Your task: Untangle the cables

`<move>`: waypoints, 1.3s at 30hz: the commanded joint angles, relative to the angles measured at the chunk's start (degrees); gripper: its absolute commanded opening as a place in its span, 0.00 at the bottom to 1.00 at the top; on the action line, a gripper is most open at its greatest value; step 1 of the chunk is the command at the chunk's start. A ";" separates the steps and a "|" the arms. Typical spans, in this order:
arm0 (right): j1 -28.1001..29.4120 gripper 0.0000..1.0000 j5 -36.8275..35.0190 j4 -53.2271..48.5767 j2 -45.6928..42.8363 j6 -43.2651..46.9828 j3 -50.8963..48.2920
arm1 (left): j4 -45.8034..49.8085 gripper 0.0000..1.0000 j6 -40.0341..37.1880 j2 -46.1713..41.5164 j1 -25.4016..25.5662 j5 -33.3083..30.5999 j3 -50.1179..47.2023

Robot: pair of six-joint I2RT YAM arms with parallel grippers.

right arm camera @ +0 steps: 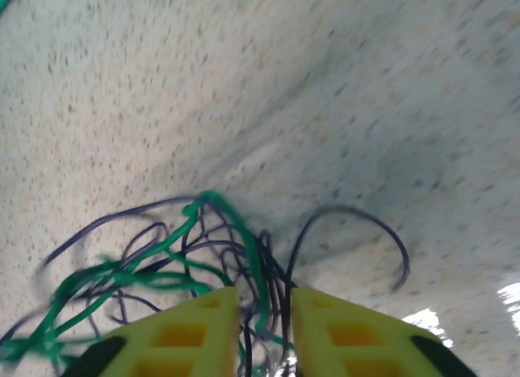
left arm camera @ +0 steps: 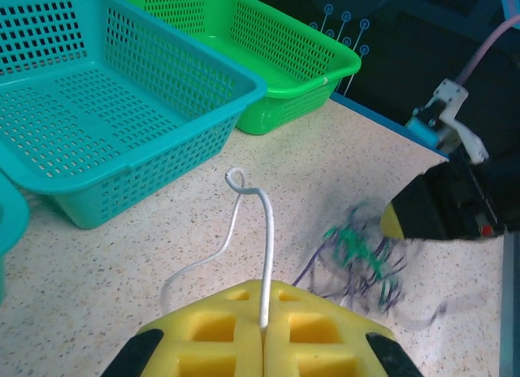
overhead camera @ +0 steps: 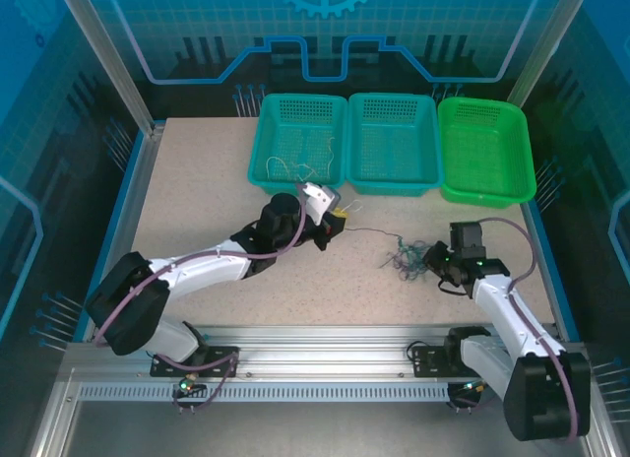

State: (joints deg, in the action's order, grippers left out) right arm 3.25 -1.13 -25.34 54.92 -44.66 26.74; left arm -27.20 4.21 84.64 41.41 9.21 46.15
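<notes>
Two grips differ: left gripper (left arm camera: 264,300), bottom centre of the left wrist view, has its jaws pressed together on a white cable (left arm camera: 267,231) that loops upward; right gripper (right arm camera: 264,300) stands slightly apart, with strands threaded through the gap; the cables (right arm camera: 154,267) lie bunched on the table (overhead camera: 197,211), centre-right of the top view. Likely risks: the white cable slips from that thin pinch; with the right jaws loose, any pull drags the whole bunch or snags it on them.

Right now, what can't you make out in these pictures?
- Left wrist view: the tangle is blurred; single strands can't be traced.
- Right wrist view: its strands run off the bottom edge between the right hand's fingers.
- Left wrist view: the white cable's end is hidden inside the shut left hand.
- Top view: wires in the left basket are too small to tell colours.
</notes>
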 commanded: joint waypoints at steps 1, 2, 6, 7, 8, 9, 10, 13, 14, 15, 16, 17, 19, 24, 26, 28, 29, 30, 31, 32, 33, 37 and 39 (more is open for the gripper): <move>1.40 0.36 -2.13 -1.43 -0.11 0.70 0.98 | -2.84 0.00 2.75 3.12 0.14 -0.19 3.44; 1.42 0.40 -3.17 -3.12 -1.52 1.89 1.86 | -2.70 0.00 2.88 3.64 0.28 -0.18 3.97; 1.51 0.60 -2.30 -5.55 -9.83 9.18 4.57 | -0.39 0.00 1.58 3.70 1.06 0.13 5.66; 1.68 0.61 -0.35 -5.36 -11.49 11.35 5.09 | 0.22 0.00 1.33 3.39 1.25 -0.13 5.80; 2.23 0.63 1.62 -5.09 -12.78 13.28 5.76 | 0.81 0.00 1.03 3.04 1.35 -0.38 5.88; 3.42 0.63 2.87 -5.06 -13.42 14.60 6.72 | 1.44 0.00 0.90 2.77 1.56 -0.86 6.03; 5.01 0.63 2.74 -5.29 -13.29 15.22 7.68 | 2.15 0.00 0.82 2.72 1.75 -1.39 6.27; 14.73 0.64 -3.26 -6.16 -8.47 16.05 11.50 | 4.64 0.00 -0.32 2.64 2.55 -2.92 7.33; 18.65 0.64 -6.30 -6.21 -5.77 16.10 12.89 | 5.04 0.00 -0.52 2.76 2.81 -3.30 7.59; 21.81 0.65 -9.21 -6.00 -2.97 15.75 13.75 | 4.94 0.00 -0.49 2.75 2.94 -3.37 7.64; 23.68 0.65 -10.89 -5.57 -0.31 15.31 14.24 | 4.54 0.00 -0.41 2.75 2.94 -3.34 7.56; 24.95 0.66 -11.49 -4.67 2.48 14.83 14.73 | 4.27 0.00 -0.27 2.72 3.05 -3.31 7.46; 25.58 0.68 -10.86 -0.92 7.60 14.25 14.80 | 3.96 0.00 -0.34 2.59 3.01 -3.13 7.55; 27.20 0.71 -12.06 6.80 23.32 10.89 15.45 | 3.27 0.00 0.25 0.68 3.00 -4.22 6.86; 27.26 0.68 -14.49 7.66 28.26 7.26 16.00 | 4.54 0.00 1.06 -1.27 2.99 -4.70 6.79; 26.85 0.63 -17.68 7.98 30.89 3.84 16.08 | 6.76 0.00 1.56 -3.89 3.06 -5.91 6.72; 26.21 0.57 -19.43 7.51 31.67 2.15 15.97 | 7.84 0.00 1.43 -5.59 2.99 -7.09 6.53; 25.33 0.47 -20.84 6.89 31.94 0.44 15.88 | 8.89 0.00 1.26 -7.71 2.94 -8.84 6.01; 24.42 0.39 -21.70 6.47 31.96 -0.64 15.30 | 9.96 0.00 1.00 -9.47 2.80 -10.44 5.57; 22.86 0.30 -21.78 6.80 31.56 -1.73 14.36 | 11.79 0.00 0.64 -11.69 2.61 -12.47 5.30; 20.84 0.20 -21.03 7.33 30.95 -2.51 13.22 | 14.30 0.00 0.59 -13.70 2.10 -14.66 5.28; 14.91 0.00 -18.45 8.38 26.59 -3.91 10.00 | 21.92 0.00 3.23 -19.51 -1.44 -20.87 4.47; 11.37 0.00 -16.43 8.38 24.73 -4.01 8.97 | 23.64 0.00 4.93 -21.97 -4.19 -21.50 3.03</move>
State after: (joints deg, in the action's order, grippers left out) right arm 19.27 -16.58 -15.11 81.38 -45.23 38.20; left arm -8.75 6.59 66.67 40.91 -5.43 50.92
